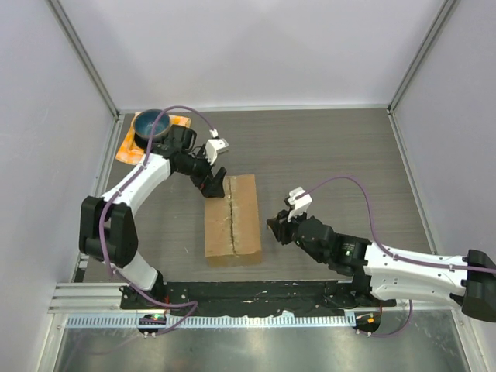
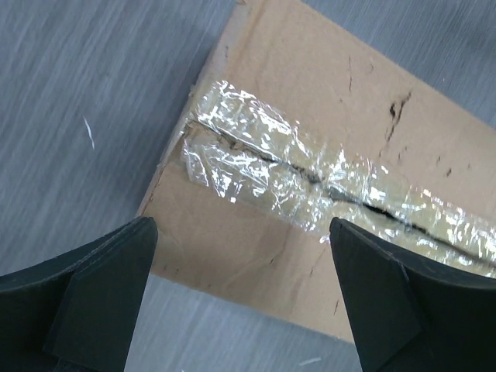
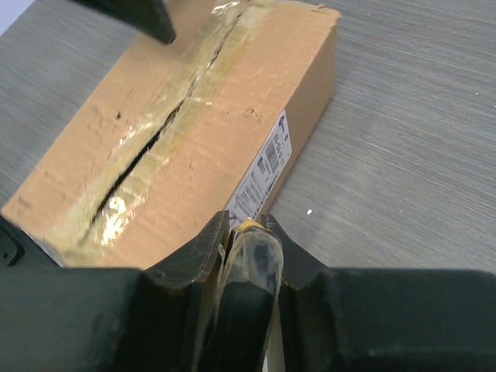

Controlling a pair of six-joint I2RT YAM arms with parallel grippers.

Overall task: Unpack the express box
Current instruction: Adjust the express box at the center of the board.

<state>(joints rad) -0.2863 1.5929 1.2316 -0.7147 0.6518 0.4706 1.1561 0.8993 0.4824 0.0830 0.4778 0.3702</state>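
Note:
The express box [image 1: 232,221] is a brown carton lying flat mid-table, with shiny clear tape along its top seam [image 2: 310,174]; the seam shows a dark slit [image 3: 139,155]. My left gripper [image 1: 213,184] hovers over the box's far end with its jaws wide open and empty; in the left wrist view [image 2: 242,260] the box corner [image 2: 232,256] lies between the fingers. My right gripper [image 1: 273,229] sits just right of the box, beside the white label [image 3: 267,167]. It is shut [image 3: 246,225] on a small tool with a clear, yellow-tipped end [image 3: 254,252].
An orange cloth [image 1: 128,147] with a blue bowl [image 1: 151,124] lies at the far left corner, behind the left arm. White walls enclose the table on three sides. A metal rail [image 1: 248,296] runs along the near edge.

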